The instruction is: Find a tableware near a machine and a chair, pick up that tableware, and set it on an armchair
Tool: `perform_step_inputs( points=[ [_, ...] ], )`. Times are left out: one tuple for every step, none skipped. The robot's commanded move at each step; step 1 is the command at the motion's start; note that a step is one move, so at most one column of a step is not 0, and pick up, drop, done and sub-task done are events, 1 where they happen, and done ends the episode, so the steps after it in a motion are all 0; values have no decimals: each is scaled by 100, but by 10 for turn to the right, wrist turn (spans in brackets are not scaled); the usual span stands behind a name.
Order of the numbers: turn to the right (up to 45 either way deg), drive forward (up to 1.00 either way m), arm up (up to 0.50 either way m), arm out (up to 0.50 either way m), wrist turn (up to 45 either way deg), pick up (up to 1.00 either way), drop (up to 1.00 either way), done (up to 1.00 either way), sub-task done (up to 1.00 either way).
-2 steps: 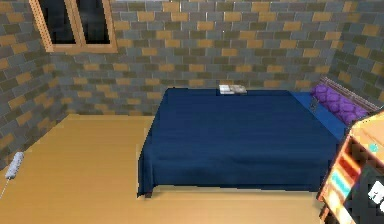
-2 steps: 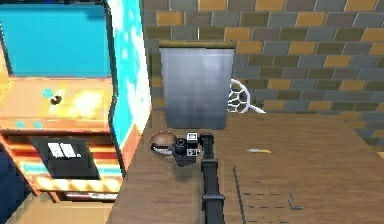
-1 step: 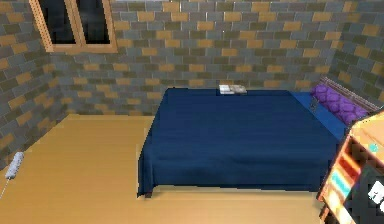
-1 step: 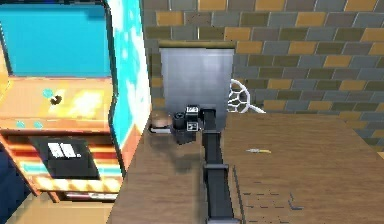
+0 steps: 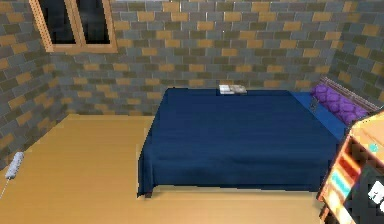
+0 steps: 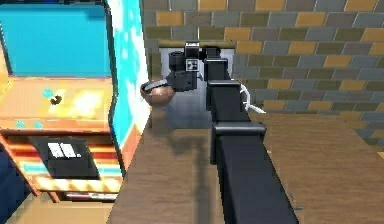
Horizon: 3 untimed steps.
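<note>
- The arm [image 6: 240,150], 1 dark square bar, reaches from the near edge toward the far brick wall [image 6: 300,50].
- At its far end, the gripper [image 6: 168,84] sits just right of the arcade machine [image 6: 60,100].
- A small brown bowl [image 6: 157,94] hangs at the fingers' end, seemingly clear of the wooden tabletop [image 6: 320,160], so the gripper holds it.
- I cannot tell how the fingers are set on it.
- In the forward view, 1 blue bed [image 5: 240,130] stands against the far wall, with a flat white object [image 5: 232,89] on its far edge and a purple pillow [image 5: 335,98] at the right.
- 1 window [image 5: 75,22] is at the far left.
- A small white item [image 5: 13,166] lies on the floor at the left edge.
</note>
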Motion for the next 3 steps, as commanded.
perform_step_inputs(
  points=[
    [0,0,0,0,-450,0,0,0,0],
    [0,0,0,0,-450,0,0,0,0],
    [0,0,0,0,-150,0,0,0,0]
  ],
)
